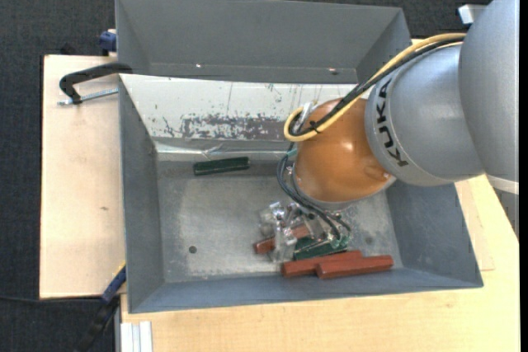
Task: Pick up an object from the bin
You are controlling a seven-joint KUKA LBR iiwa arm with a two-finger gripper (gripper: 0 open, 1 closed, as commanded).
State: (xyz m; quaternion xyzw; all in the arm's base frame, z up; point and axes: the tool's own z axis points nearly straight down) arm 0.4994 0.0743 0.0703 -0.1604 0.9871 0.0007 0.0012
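Green flat piece (328, 244) just behind the red-brown bar (346, 265), gripper (289, 232) down beside the piece, claw apart or together cannot be told, dark green stick (221, 166) well behind the bar.

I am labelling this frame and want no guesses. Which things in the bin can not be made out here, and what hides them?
1. Camera view: the green thing is half covered by the gripper; its kind and shape are unclear.
2. The bin floor under the orange cover is hidden by it.
3. The dark spot on the floor, front left, is too small to name.
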